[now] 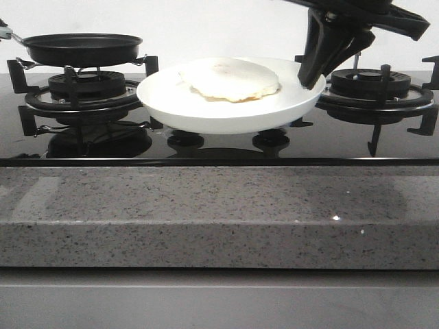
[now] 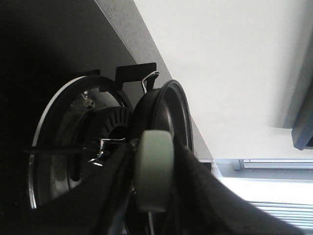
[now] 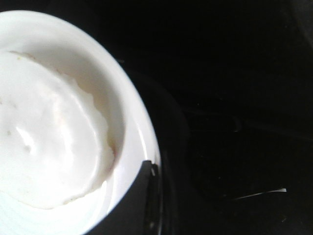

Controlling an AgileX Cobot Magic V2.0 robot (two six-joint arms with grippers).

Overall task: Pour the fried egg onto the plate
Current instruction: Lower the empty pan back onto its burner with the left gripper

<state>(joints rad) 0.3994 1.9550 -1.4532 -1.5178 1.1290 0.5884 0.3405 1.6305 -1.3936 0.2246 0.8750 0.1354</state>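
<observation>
Lying on the plate [image 1: 164, 103], the fried egg [image 1: 230, 79]; frying pan [image 1: 82, 49] apart.

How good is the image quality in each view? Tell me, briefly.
Front view: sharp and evenly lit, the glossy hob mirroring the plate. Left wrist view: the near pan handle is blurred against the dark pan and hob. Right wrist view: the fried egg is overexposed, and everything beyond the plate is nearly black.
</observation>
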